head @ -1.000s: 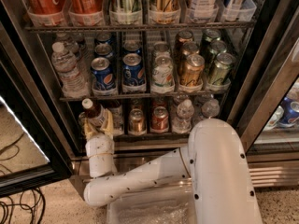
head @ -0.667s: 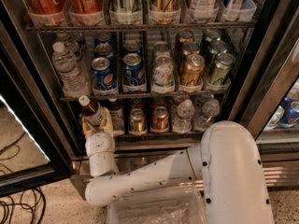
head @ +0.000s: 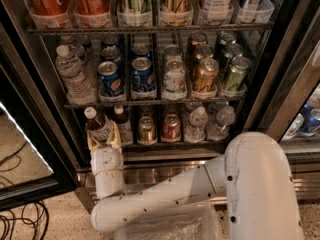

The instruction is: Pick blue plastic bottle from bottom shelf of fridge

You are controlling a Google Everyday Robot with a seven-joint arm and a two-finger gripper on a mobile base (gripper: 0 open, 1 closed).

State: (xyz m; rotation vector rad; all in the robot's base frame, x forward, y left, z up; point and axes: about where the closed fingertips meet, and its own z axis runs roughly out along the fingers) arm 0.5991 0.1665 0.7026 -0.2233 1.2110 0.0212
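Observation:
The blue plastic bottle point(head: 97, 124), with a white cap and a dark reddish-brown body, leans left at the left end of the bottom shelf point(head: 165, 145) of the fridge point(head: 280, 84). My gripper point(head: 104, 138) reaches up from below. Its pale fingers point(head: 114, 135) are shut around the bottle's lower body, so the base is hidden. A second similar bottle point(head: 122, 124) stands just to the right.
The bottom shelf also holds a gold can point(head: 146, 129), a red can point(head: 171, 127) and clear water bottles point(head: 196, 124). Pepsi cans point(head: 110, 79) stand on the rack above. The open glass door point(head: 30, 154) is at the left, cables point(head: 15, 224) lie on the floor, and my arm's white elbow point(head: 260, 184) fills the lower right.
The gripper and the bottle it holds have shifted slightly left and up, and the bottle now tilts away from its neighbour. The arm's elbow has swung to the right.

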